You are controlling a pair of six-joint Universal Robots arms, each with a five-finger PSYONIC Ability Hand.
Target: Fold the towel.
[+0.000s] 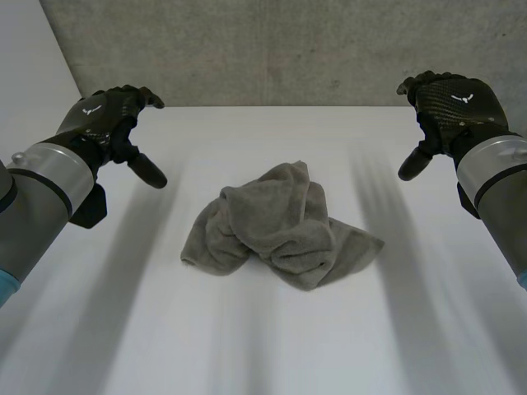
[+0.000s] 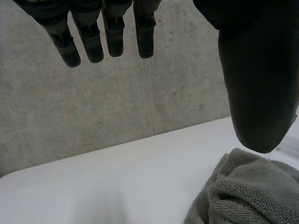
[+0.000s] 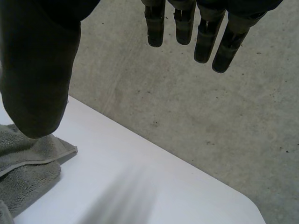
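Note:
A grey towel [image 1: 280, 228] lies crumpled in a heap at the middle of the white table [image 1: 247, 346]. My left hand [image 1: 111, 123] hovers above the table to the towel's left, open, fingers straight and thumb out, holding nothing. My right hand [image 1: 445, 103] hovers to the towel's right, open and empty too. In the left wrist view my fingers [image 2: 91, 39] point at the wall and the towel [image 2: 247, 191] lies below the thumb. In the right wrist view the fingers [image 3: 205, 35] hang free and a towel [image 3: 28, 163] edge lies under the thumb.
A grey concrete wall [image 1: 272, 45] stands right behind the table's far edge. Bare white tabletop surrounds the towel on all sides.

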